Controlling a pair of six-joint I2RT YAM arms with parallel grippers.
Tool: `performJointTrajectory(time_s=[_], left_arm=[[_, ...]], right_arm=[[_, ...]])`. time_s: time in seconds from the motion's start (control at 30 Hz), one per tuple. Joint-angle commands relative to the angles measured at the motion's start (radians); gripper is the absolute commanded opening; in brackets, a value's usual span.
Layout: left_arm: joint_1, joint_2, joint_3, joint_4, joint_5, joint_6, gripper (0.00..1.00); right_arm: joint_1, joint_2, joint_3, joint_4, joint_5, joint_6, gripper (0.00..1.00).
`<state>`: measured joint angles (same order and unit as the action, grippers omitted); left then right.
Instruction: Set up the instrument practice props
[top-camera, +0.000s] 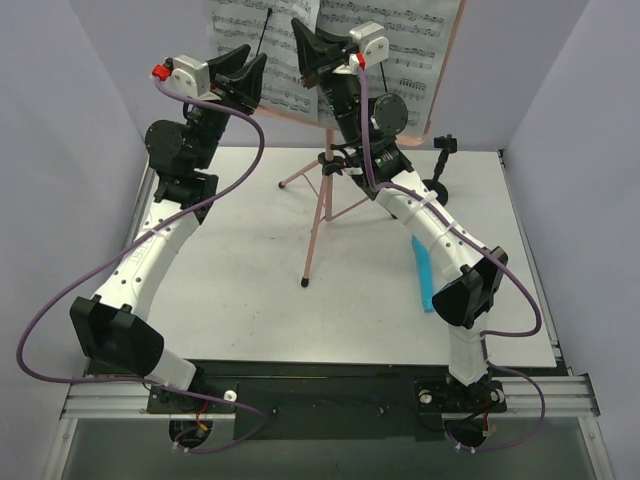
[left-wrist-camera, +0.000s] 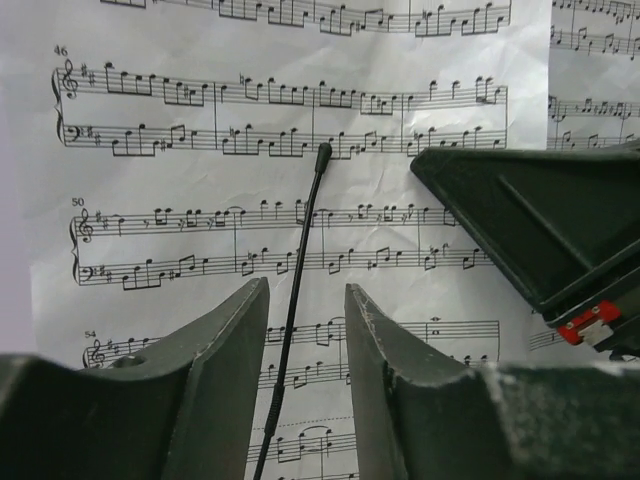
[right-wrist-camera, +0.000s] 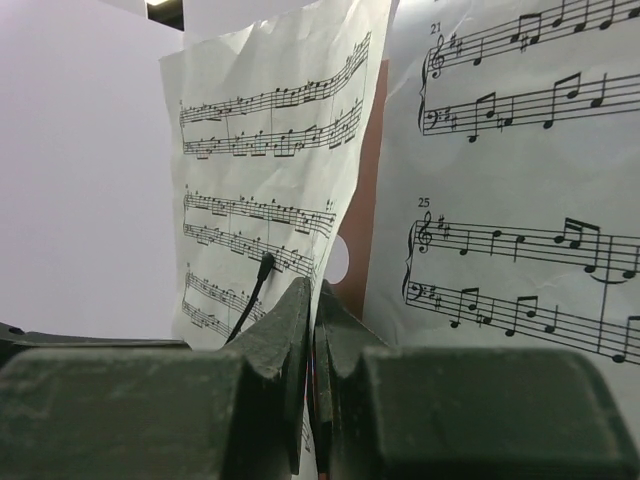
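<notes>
left gripper: half open, empty, straddling thin black wire page-holder
left white sheet-music page: on pink perforated tripod music stand; may tear
right gripper: shut, seemingly pinching that page's edge; tugging could topple stand
long bright blue tube-like thing: lying on table

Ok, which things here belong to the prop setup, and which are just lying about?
Job: pink music stand, left sheet-music page, right sheet-music page, blue tube-like thing, black mic stand.
Lying about: no stray items visible; just the rig's purple cables.
</notes>
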<state>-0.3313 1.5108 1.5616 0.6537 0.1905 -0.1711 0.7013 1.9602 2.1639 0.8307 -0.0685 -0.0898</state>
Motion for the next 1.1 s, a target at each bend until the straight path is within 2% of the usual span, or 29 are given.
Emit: performJointTrajectory(time_s=[0.0,0.03,0.07,0.13,0.27,0.4,0.53,0.67,0.87,0.9,1.07], left_arm=[[0.008,-0.052,0.005,0.078,0.001,-0.018,0.48],[0.009,-0.052,0.0,0.081,0.0,-0.019,0.48],[0.009,-0.057,-0.001,0.081,-0.002,-0.019,0.48],[0.012,-0.058,-0.003,0.081,-0.002,-0.019,0.49],[0.014,-0.066,-0.009,0.081,0.0,-0.018,0.49],[0.017,-0.078,-0.028,0.083,-0.002,-0.021,0.49],[0.021,-0.1,-0.057,0.083,-0.003,-0.024,0.49],[0.024,-0.127,-0.089,0.087,-0.005,-0.028,0.49],[0.025,-0.158,-0.129,0.087,0.012,-0.05,0.49],[0.025,-0.161,-0.133,0.089,0.015,-0.053,0.49],[0.025,-0.178,-0.158,0.057,0.047,-0.068,0.49]], right_arm=[[0.003,-0.023,0.013,0.107,-0.036,-0.014,0.02],[0.003,-0.026,0.01,0.107,-0.042,-0.014,0.03],[0.003,-0.033,0.001,0.111,-0.043,-0.013,0.12],[0.003,-0.049,-0.018,0.12,-0.056,-0.007,0.22],[0.004,-0.098,-0.068,0.131,-0.086,0.001,0.36],[0.004,-0.188,-0.16,0.133,-0.116,0.005,0.44],[0.003,-0.34,-0.311,0.078,-0.132,0.005,0.46],[0.004,-0.541,-0.427,-0.141,-0.139,-0.001,0.47],[-0.048,-0.768,-0.372,-0.628,-0.112,-0.005,0.48],[-0.081,-0.779,-0.36,-0.728,-0.116,0.005,0.49],[-0.273,-0.824,-0.271,-1.019,-0.158,0.159,0.51]])
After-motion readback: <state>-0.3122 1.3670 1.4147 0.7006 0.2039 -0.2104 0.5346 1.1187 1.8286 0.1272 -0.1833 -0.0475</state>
